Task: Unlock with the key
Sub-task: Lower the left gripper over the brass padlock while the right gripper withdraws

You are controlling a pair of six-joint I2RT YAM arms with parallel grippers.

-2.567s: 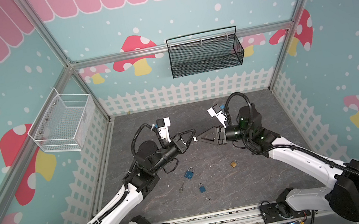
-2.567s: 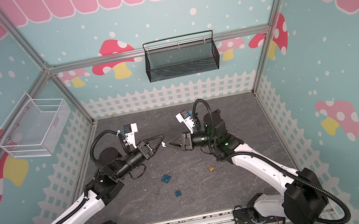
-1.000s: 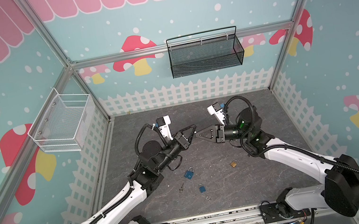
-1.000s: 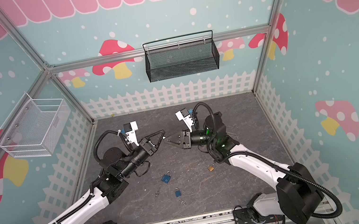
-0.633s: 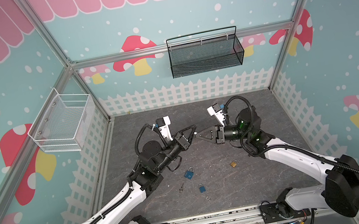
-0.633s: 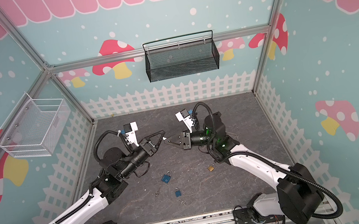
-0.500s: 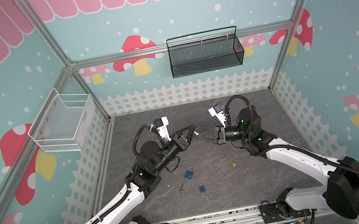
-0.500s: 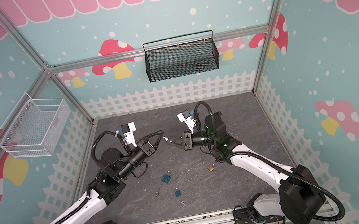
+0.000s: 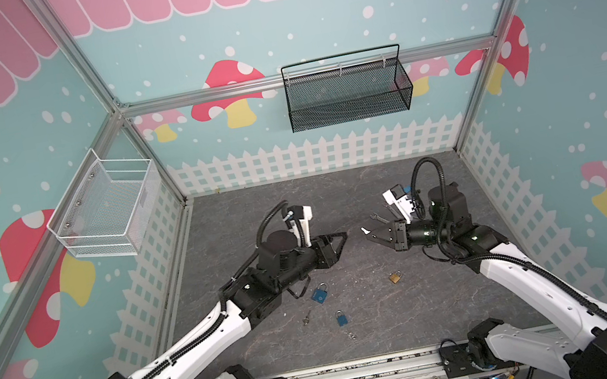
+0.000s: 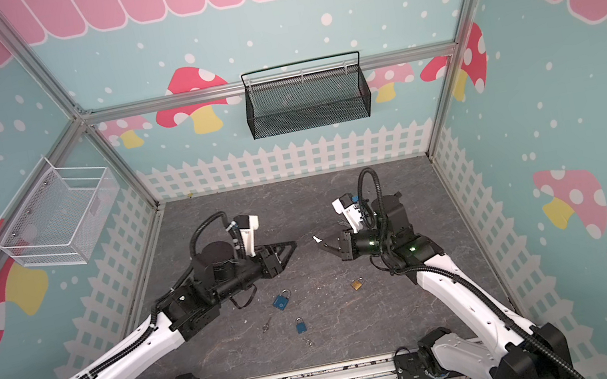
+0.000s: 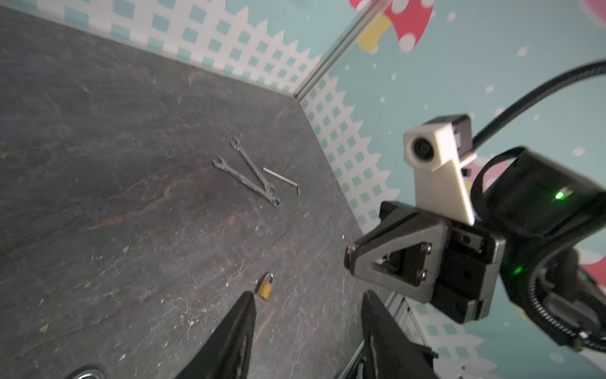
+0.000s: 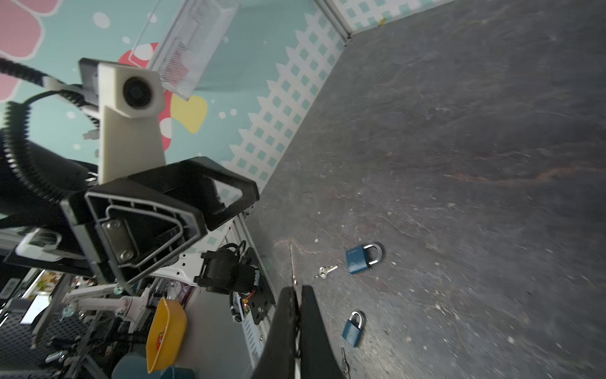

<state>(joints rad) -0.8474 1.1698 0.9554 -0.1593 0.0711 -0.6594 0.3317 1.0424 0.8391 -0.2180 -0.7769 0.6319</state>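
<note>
Top views: my right hand pinches the key; left hand parted, empty. I should steady the brass padlock, at its five o'clock, before inserting.

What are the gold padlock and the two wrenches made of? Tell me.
Gold padlock: probably a brass body, going by its yellow satin sheen, with a shiny, steel-looking shackle.
Wrenches: likely steel, since they are dull grey metal with faint glints. The exact finish is too small to tell.
</note>
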